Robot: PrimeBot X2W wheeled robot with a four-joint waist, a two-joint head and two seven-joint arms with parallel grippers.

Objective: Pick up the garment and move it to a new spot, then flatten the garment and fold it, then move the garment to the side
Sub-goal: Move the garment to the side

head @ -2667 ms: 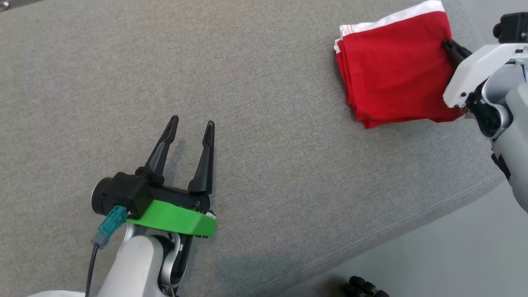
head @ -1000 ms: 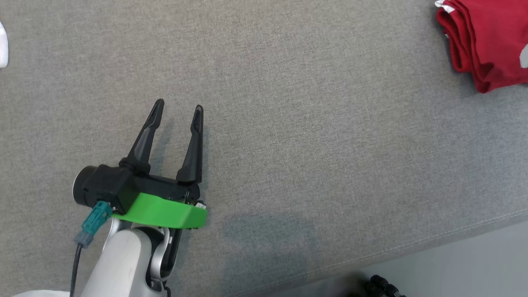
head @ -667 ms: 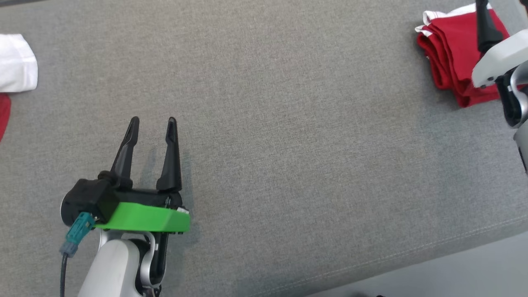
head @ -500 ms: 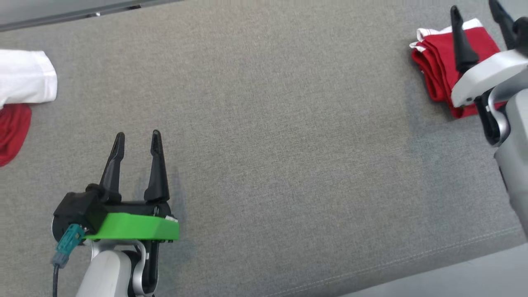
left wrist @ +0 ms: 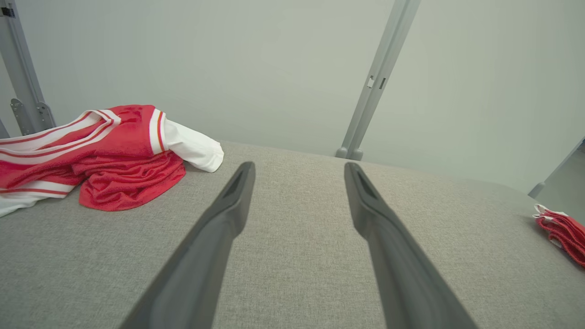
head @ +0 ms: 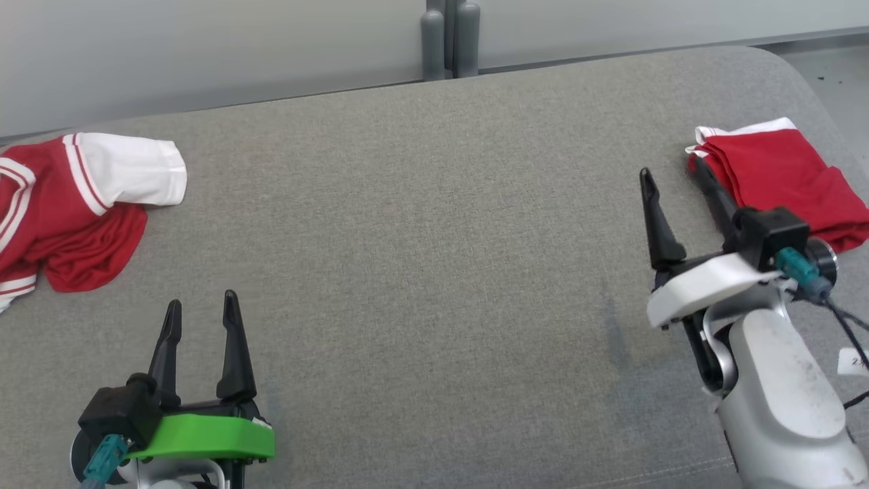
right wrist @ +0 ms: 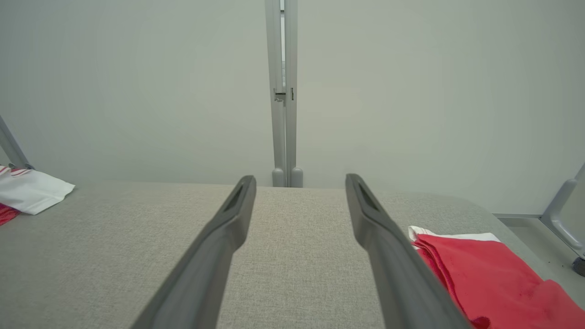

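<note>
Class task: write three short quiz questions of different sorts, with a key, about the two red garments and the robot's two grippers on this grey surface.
1. True or false: the right gripper is shut on the folded red garment.
2. The crumpled red and white garment lies: A at the robot's left; B at its right; C between the grippers.
3. Fill the gap: the left gripper is ___ and holds nothing.
Key: 1 false; 2 A; 3 open.

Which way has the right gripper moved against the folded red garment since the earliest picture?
To the left. From the right edge of the folded red garment, the right gripper has crossed to its left edge, open.
</note>
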